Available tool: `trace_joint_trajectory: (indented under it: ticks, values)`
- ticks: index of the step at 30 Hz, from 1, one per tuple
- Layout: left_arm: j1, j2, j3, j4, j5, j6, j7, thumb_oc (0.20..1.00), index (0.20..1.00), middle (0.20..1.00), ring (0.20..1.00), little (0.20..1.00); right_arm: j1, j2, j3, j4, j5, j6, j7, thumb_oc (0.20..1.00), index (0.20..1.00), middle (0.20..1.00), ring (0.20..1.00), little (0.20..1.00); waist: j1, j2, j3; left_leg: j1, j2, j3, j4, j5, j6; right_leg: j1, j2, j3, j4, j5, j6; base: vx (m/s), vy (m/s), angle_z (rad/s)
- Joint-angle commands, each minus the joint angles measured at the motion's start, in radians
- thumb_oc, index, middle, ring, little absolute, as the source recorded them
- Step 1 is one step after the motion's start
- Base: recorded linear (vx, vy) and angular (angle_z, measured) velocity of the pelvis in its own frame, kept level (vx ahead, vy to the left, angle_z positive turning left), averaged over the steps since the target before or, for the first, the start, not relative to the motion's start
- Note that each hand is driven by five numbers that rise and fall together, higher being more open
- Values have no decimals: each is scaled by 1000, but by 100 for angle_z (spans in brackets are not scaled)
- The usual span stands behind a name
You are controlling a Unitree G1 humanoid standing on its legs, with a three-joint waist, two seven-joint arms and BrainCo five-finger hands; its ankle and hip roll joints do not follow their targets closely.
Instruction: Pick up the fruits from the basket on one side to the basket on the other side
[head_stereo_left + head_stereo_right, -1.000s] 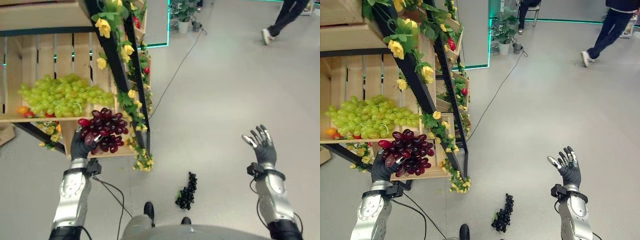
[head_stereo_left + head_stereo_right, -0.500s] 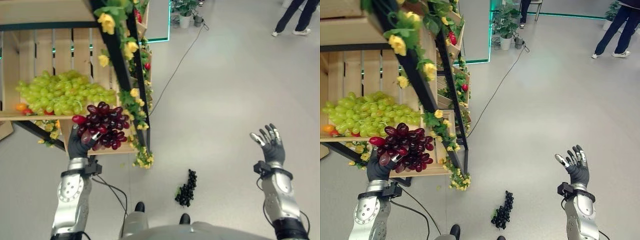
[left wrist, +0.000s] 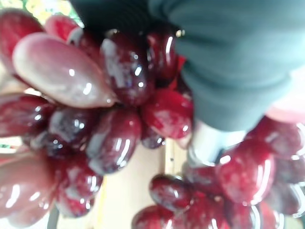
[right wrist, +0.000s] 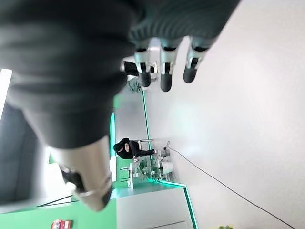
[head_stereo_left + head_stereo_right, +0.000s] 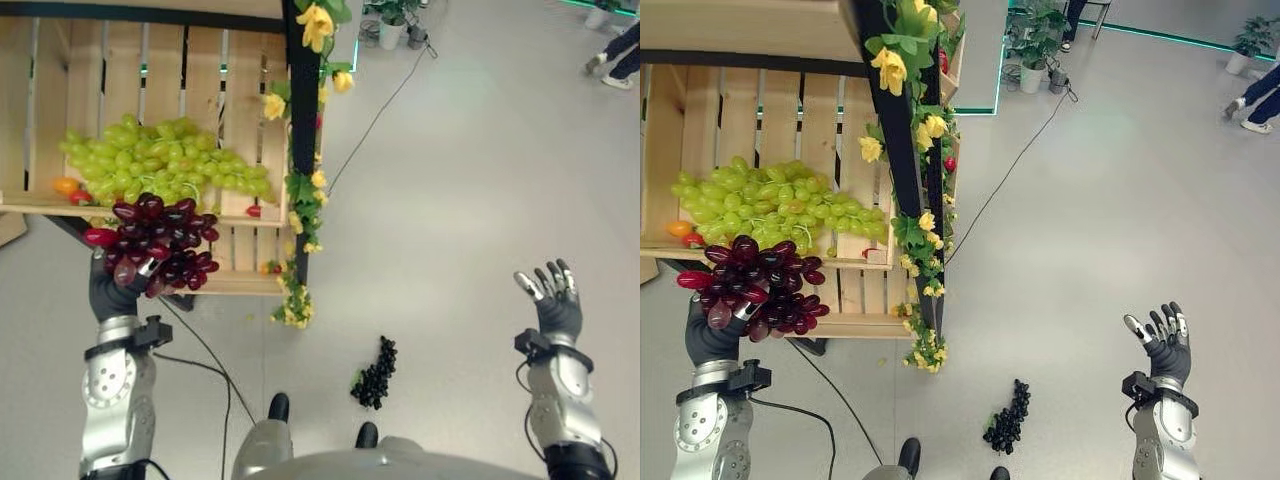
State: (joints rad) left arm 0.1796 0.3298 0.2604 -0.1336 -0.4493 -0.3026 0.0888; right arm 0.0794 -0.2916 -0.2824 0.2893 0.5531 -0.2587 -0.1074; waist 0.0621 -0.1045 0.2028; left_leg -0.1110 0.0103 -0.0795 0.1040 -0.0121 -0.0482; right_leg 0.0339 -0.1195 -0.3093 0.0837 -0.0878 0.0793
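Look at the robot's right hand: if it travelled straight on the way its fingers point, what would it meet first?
Probably nothing close. The right hand is open, its fingers aimed over bare grey floor, well clear of the wooden crate shelf. Depth is uncertain, but the way looks free.

One bunch of red grapes [image 5: 152,245], one green heap [image 5: 165,172], one black bunch [image 5: 374,372], two hands.

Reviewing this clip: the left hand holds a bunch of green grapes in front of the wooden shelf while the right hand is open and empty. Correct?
Not quite: the left hand holds red grapes, as the right eye view shows. The green grapes lie on the wooden shelf. The right hand is open and empty.
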Motion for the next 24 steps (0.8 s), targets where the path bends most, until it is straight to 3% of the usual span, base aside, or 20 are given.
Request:
trace_joint_trajectory:
  ticks: [1, 7, 12, 19, 24]
  values:
    - [-6, 53, 40, -73, 2, -99, 22, 200, 200, 200, 200, 200, -50, -36, -16, 2, 41, -80, -9, 1000, 1000, 1000, 1000, 1000, 26, -13, -36, 24, 70, -15, -2, -46, -28, -50, -11, -45, 162, -102, 20, 35, -108, 48]
    - [-35, 64, 13, -92, 10, -98, 37, 200, 200, 200, 200, 200, -34, -31, -23, 18, 48, -90, -22, 1000, 1000, 1000, 1000, 1000, 38, -44, -54, 4, 61, -57, -1, -33, -41, -9, 9, -97, 118, -117, -4, 47, -69, 46]
    - [-122, 68, -11, -138, 18, -112, 62, 200, 200, 200, 200, 200, -37, -30, 4, 26, 47, -86, -25, 1000, 1000, 1000, 1000, 1000, 27, -40, -71, 13, 55, -53, -6, -37, -49, 23, 15, -97, 67, -120, -11, 7, -15, 14]
    - [-395, 130, -74, -175, 94, -135, 171, 200, 200, 200, 200, 200, -75, -39, 95, 46, 29, -62, -22, 1000, 1000, 1000, 1000, 1000, -28, -13, -110, 50, 53, -20, -30, -38, -48, 62, 11, -72, 16, -103, -5, 1, 33, -3]
    - [-596, 192, -155, -18, 175, -151, 263, 200, 200, 200, 200, 200, -85, -43, 161, 46, 22, -39, 4, 1000, 1000, 1000, 1000, 1000, -82, 0, -141, 88, 55, 19, -61, -36, -40, 75, 9, -39, -13, -84, 7, 24, 43, -20]
